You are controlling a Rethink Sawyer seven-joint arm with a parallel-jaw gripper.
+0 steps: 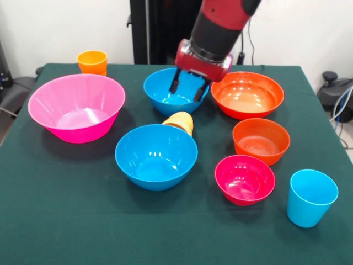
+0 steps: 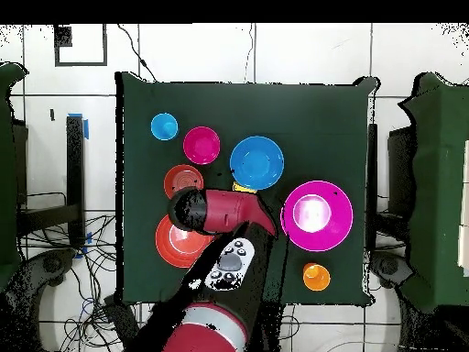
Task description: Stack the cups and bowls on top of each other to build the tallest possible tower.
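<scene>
in the overhead view the arm (image 2: pixel 224 213) covers the far blue bowl entirely and part of the wide orange-red bowl (image 2: pixel 174 243). the claw is hidden beneath the arm there. the yellow-orange cup (image 2: pixel 240 188) shows only as a sliver at the near blue bowl's (image 2: pixel 256 162) rim. in the front view that bowl hides the cup's (image 1: pixel 180 121) lower part. the arm (image 1: pixel 220 22) is cut off by the top edge.

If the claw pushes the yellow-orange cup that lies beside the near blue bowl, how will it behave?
The yellow-orange cup lies on its side, so it would probably roll, curving because it tapers. It looks like thin, light plastic and should move easily. The blue bowl in front of it may stop it soon.
</scene>
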